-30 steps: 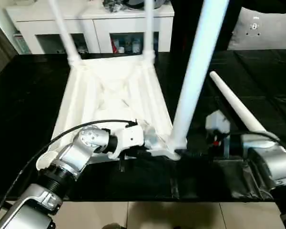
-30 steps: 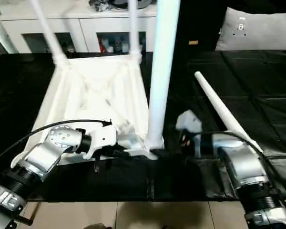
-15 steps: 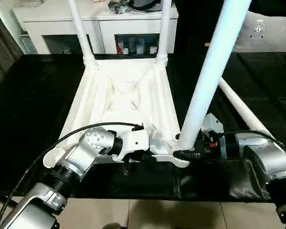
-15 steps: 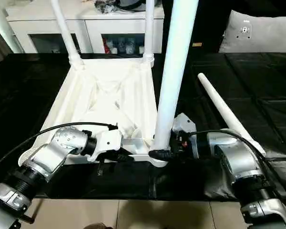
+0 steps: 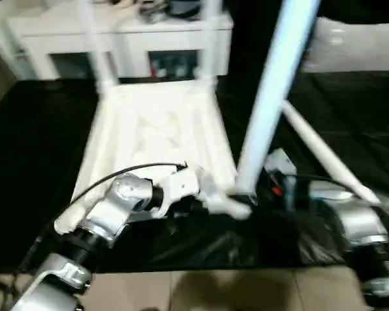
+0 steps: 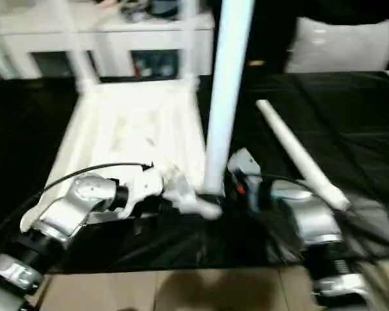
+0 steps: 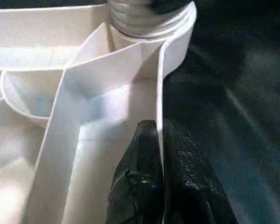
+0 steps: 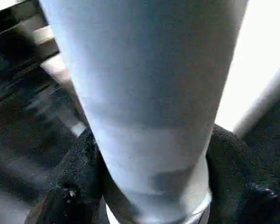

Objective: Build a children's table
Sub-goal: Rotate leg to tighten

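Your left gripper (image 7: 158, 154) pinches the tabletop (image 5: 152, 129) rim. Your right gripper (image 8: 149, 177) clamps the upright leg (image 5: 272, 97) at its socket

My head cameras look forward and down over the upturned tabletop (image 5: 159, 139), both sharing the standing leg (image 6: 223, 103) at its near right corner. Left wrist camera sits tight against the tabletop's rim; right wrist camera is pressed up close to that leg.
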Controlling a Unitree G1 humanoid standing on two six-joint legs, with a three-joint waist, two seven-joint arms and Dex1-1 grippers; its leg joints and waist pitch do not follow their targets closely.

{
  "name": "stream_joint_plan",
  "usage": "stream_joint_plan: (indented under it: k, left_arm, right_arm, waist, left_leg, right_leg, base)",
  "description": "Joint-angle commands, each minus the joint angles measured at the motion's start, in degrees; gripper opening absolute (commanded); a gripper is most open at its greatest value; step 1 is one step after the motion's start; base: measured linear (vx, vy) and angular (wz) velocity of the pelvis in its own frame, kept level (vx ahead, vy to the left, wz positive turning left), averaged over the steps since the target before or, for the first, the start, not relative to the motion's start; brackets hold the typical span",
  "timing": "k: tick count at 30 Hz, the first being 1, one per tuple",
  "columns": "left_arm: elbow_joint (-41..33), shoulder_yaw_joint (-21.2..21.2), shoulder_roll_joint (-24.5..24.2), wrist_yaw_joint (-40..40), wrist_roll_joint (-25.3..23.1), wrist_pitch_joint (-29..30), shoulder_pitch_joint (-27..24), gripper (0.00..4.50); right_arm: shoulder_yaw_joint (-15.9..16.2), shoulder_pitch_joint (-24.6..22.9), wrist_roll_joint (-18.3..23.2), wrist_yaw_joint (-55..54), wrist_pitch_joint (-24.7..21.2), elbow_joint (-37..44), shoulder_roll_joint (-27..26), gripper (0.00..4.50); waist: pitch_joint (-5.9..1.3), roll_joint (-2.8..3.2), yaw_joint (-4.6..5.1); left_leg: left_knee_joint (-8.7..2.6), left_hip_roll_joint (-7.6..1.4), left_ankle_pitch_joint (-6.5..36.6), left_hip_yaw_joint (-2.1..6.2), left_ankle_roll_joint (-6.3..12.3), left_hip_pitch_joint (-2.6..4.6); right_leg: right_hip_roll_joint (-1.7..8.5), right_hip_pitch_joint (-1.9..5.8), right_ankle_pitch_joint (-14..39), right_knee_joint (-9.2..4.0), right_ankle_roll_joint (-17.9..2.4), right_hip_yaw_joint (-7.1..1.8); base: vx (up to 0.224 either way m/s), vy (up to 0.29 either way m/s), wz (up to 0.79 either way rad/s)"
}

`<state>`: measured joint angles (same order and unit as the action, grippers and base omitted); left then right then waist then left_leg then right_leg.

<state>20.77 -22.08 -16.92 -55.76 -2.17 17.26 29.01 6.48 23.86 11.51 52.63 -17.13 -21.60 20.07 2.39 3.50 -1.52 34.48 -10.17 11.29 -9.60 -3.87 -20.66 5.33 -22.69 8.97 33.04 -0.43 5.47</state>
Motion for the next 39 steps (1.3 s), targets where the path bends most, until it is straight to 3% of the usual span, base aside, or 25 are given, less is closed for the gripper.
stream_joint_plan:
  k: [1, 2, 3, 4, 5, 6, 7, 9, 10, 11, 13, 14, 18, 19, 20, 22, 25, 27, 29, 30, 32, 34, 37, 39]
  left_arm:
    - [-3.7, 0.5, 4.8, 4.9, 1.5, 3.0, 0.4, 0.00]
    - [-3.6, 0.8, 6.1, 6.6, 1.4, 4.1, 0.7, 0.00]
    - [-2.9, 1.3, 8.5, 9.9, 0.7, 5.3, 1.5, 0.00]
    - [-2.3, 1.6, 11.1, 12.9, 0.1, 6.6, 2.3, 0.00]
    - [-2.0, 1.8, 13.0, 15.2, -0.5, 7.5, 2.8, 0.00]
    - [-2.1, 1.8, 13.9, 16.4, -1.0, 8.3, 2.9, 0.00]
    - [-2.1, 1.4, 14.2, 17.2, -1.9, 8.6, 3.1, 0.00]
    - [-2.6, 0.6, 13.6, 17.6, -3.0, 9.1, 3.1, 0.00]
    - [-2.6, 0.6, 13.6, 17.6, -3.0, 9.1, 3.1, 0.00]
    - [-2.6, 0.9, 13.1, 17.7, -3.0, 8.9, 3.0, 0.00]
    - [-1.5, 0.8, 11.3, 17.8, -4.0, 7.8, 3.0, 0.00]
    - [-1.1, 0.6, 10.6, 17.8, -4.5, 7.3, 3.1, 0.00]
    - [1.6, 2.1, 7.7, 17.7, -6.2, 5.1, 3.4, 0.00]
    - [1.8, 2.1, 7.3, 17.5, -6.3, 4.9, 3.5, 0.00]
    - [2.0, 2.1, 6.9, 17.3, -6.3, 4.6, 3.5, 0.00]
    - [2.5, 1.8, 6.0, 16.0, -6.2, 3.0, 3.5, 0.00]
    - [3.3, 0.4, 3.2, 11.5, -5.7, -1.0, 3.3, 0.00]
    - [3.5, -1.1, 1.2, 7.9, -5.5, -3.8, 2.9, 0.00]
    - [3.4, -2.7, -1.1, 3.1, -5.2, -7.1, 2.4, 0.00]
    - [3.4, -2.7, -1.1, 3.1, -5.2, -7.1, 2.4, 0.00]
    - [3.2, -3.9, -2.6, -0.4, -5.0, -9.0, 2.1, 0.00]
    - [2.8, -5.2, -4.4, -4.0, -5.0, -11.6, 1.8, 0.00]
    - [3.4, -6.2, -5.9, -7.0, -5.0, -14.1, 2.0, 0.00]
    - [4.0, -7.2, -7.1, -10.3, -4.9, -17.2, 2.3, 0.00]
  right_arm:
    - [1.8, 0.3, -1.6, -7.1, -3.9, -4.4, -4.2, 2.65]
    - [1.3, 0.8, -1.9, -9.6, -4.2, -5.4, -5.6, 2.65]
    - [-0.3, 2.2, -2.0, -15.2, -4.9, -8.2, -8.5, 2.65]
    - [-2.1, 4.0, -1.6, -20.9, -5.3, -11.3, -11.5, 2.65]
    - [-3.5, 5.3, -1.3, -25.2, -5.7, -13.5, -13.8, 2.65]
    - [-4.4, 5.9, -1.3, -27.5, -6.2, -14.3, -15.0, 2.65]
    - [-4.8, 6.4, -1.5, -28.7, -6.1, -14.8, -15.8, 2.65]
    - [-4.7, 6.8, -2.4, -29.2, -4.4, -15.0, -16.5, 2.65]
    - [-4.7, 6.8, -2.4, -29.2, -4.4, -15.0, -16.5, 3.20]
    - [-4.7, 6.6, -2.4, -29.0, -3.9, -14.8, -16.3, 3.34]
    - [-5.3, 6.0, -2.1, -27.9, -3.1, -13.9, -15.5, 3.37]
    - [-5.5, 5.8, -2.0, -27.5, -2.9, -13.5, -15.3, 3.46]
    - [-5.9, 2.7, -1.7, -21.0, 0.3, -8.8, -11.0, 3.85]
    - [-5.9, 2.2, -1.6, -20.2, 0.7, -8.1, -10.2, 3.95]
    - [-5.8, 1.8, -1.4, -19.5, 1.0, -7.4, -9.4, 4.09]
    - [-5.9, 0.8, -0.7, -17.0, 1.8, -5.9, -7.4, 4.20]
    - [-6.0, -1.3, 0.7, -9.2, 4.0, -2.0, -2.1, 4.45]
    - [-5.5, -2.2, 0.6, -4.1, 5.8, -0.2, 1.7, 4.45]
    - [-5.5, -2.6, 1.1, 1.5, 6.7, 0.9, 5.4, 4.45]
    - [-5.5, -2.6, 1.1, 1.5, 6.7, 0.9, 5.4, 4.45]
    - [-5.3, -2.5, 1.7, 4.5, 6.9, 1.4, 6.9, 4.45]
    - [-4.0, -2.3, 1.2, 7.5, 8.2, 1.9, 8.8, 4.45]
    - [-2.3, -2.2, 1.2, 11.3, 9.7, 2.4, 10.6, 4.45]
    - [0.1, -2.3, 0.7, 16.2, 11.4, 3.0, 11.8, 4.45]
  waist:
    - [-2.63, -0.94, 0.29]
    - [-2.49, -0.73, 1.02]
    - [-2.68, -0.91, 1.63]
    - [-2.57, -0.77, 1.96]
    - [-2.43, -0.62, 3.06]
    - [-2.42, -0.48, 3.85]
    - [-2.49, -0.31, 4.07]
    - [-2.29, 0.44, 5.21]
    - [-2.20, 0.50, 5.47]
    - [-2.31, 0.24, 5.90]
    - [-2.27, 0.39, 6.10]
    - [-2.45, 0.30, 6.14]
    - [-2.85, 0.04, 5.18]
    - [-3.01, 0.02, 5.08]
    - [-3.07, 0.02, 4.77]
    - [-3.19, 0.02, 4.41]
    - [-3.73, 0.03, 3.12]
    - [-4.06, 0.13, 2.43]
    - [-4.67, 0.09, 1.45]
    - [-4.73, 0.07, 1.32]
    - [-4.38, 0.35, 0.65]
    - [-4.16, 0.29, -0.01]
    - [-3.78, 0.46, -1.20]
    - [-3.60, 0.06, -1.78]
  left_leg:
    - [-4.71, -2.00, 19.7, 1.30, 1.67, -0.13]
    - [-4.44, -1.81, 21.4, 1.34, 1.51, 0.25]
    - [-4.07, -1.51, 21.8, 1.25, 1.66, 0.54]
    - [-4.14, -1.53, 21.8, 1.36, 1.64, 0.44]
    - [-4.05, -1.40, 22.8, 1.52, 1.32, 0.20]
    - [-3.88, -1.22, 24.4, 1.86, 1.05, 0.21]
    - [-3.77, -1.13, 24.8, 1.92, 1.36, 0.41]
    - [-4.48, -1.86, 29.5, 2.70, 2.06, 0.70]
    - [-4.60, -1.93, 31.0, 2.83, 1.96, 0.81]
    - [-4.70, -1.97, 32.2, 2.98, 1.87, 0.80]
    - [-4.60, -1.88, 32.4, 2.89, 1.89, 1.04]
    - [-4.67, -1.95, 31.4, 2.98, 1.81, 0.72]
    - [-4.76, -2.21, 26.5, 2.54, 3.01, 0.16]
    - [-4.78, -2.24, 25.0, 2.47, 3.37, -0.14]
    - [-4.88, -2.36, 22.2, 2.47, 4.13, -0.92]
    - [-4.78, -2.40, 20.4, 2.24, 4.66, -1.09]
    - [-4.36, -2.55, 15.7, 1.92, 6.33, -0.99]
    - [-3.99, -2.50, 11.0, 1.74, 7.90, -1.39]
    - [-2.97, -2.31, 3.1, 1.64, 11.20, -1.71]
    - [-2.81, -2.25, 1.9, 1.60, 11.99, -1.88]
    - [-2.87, -2.45, 2.0, 1.40, 12.74, -1.64]
    - [-3.11, -2.73, 4.7, 1.34, 11.66, -1.41]
    - [-3.59, -3.14, 9.7, 0.97, 8.37, -0.52]
    - [-3.89, -3.08, 12.1, 0.94, 6.65, -0.59]
  right_leg:
    - [3.20, 2.73, 33.9, -5.49, -6.0, -1.39]
    - [3.17, 2.24, 36.3, -6.00, -5.1, -1.11]
    - [3.17, 2.02, 36.9, -6.46, -4.6, -1.03]
    - [3.11, 1.97, 36.7, -6.35, -4.7, -1.02]
    - [2.90, 1.90, 37.6, -6.61, -4.3, -0.44]
    - [2.86, 2.12, 39.9, -7.05, -2.6, 0.45]
    - [2.99, 2.06, 40.1, -7.55, -2.2, 0.61]
    - [2.94, 2.34, 36.6, -7.96, -2.7, 1.52]
    - [2.91, 2.46, 36.1, -8.07, -2.7, 1.82]
    - [3.05, 2.76, 34.9, -8.06, -2.8, 2.07]
    - [3.47, 2.53, 35.1, -8.13, -3.3, 2.08]
    - [3.75, 2.77, 34.1, -7.84, -3.9, 1.93]
    - [3.98, 2.95, 28.9, -7.15, -5.9, 0.78]
    - [4.01, 3.14, 27.2, -6.71, -6.6, 0.56]
    - [4.02, 3.57, 24.0, -6.10, -7.9, 0.31]
    - [3.96, 3.61, 22.6, -5.63, -8.9, 0.22]
    - [3.96, 3.75, 17.3, -5.15, -10.4, -0.07]
    - [3.98, 4.14, 11.7, -4.42, -11.5, -0.24]
    - [3.88, 4.15, 2.4, -2.76, -13.8, -0.40]
    - [3.84, 4.17, 1.2, -2.53, -14.1, -0.32]
    - [3.81, 3.85, 3.0, -2.80, -14.5, -0.19]
    - [3.75, 3.72, 7.7, -3.25, -13.7, -0.13]
    - [3.54, 3.08, 14.6, -3.94, -12.3, -0.47]
    - [3.53, 3.21, 18.0, -4.10, -10.9, -0.54]
  base:
    - [0.000, 0.000, 0.00]
    - [0.000, 0.000, 0.00]
    - [0.000, 0.000, 0.00]
    - [0.000, 0.000, 0.00]
    - [0.000, 0.000, 0.00]
    - [0.000, 0.000, 0.00]
    - [0.000, 0.000, 0.00]
    - [0.000, 0.000, 0.00]
    - [0.000, 0.000, 0.00]
    - [0.000, 0.000, 0.00]
    - [0.000, 0.000, 0.00]
    - [0.000, 0.000, 0.00]
    - [0.000, 0.000, 0.00]
    - [0.000, 0.000, 0.00]
    - [0.000, 0.000, 0.00]
    - [0.000, 0.000, 0.00]
    - [0.018, -0.009, 0.01]
    - [0.052, -0.025, 0.02]
    - [0.000, 0.000, 0.00]
    - [0.000, 0.000, 0.00]
    - [0.000, 0.000, 0.00]
    - [0.000, 0.000, 0.00]
    - [0.000, 0.000, 0.00]
    - [0.000, 0.000, 0.00]
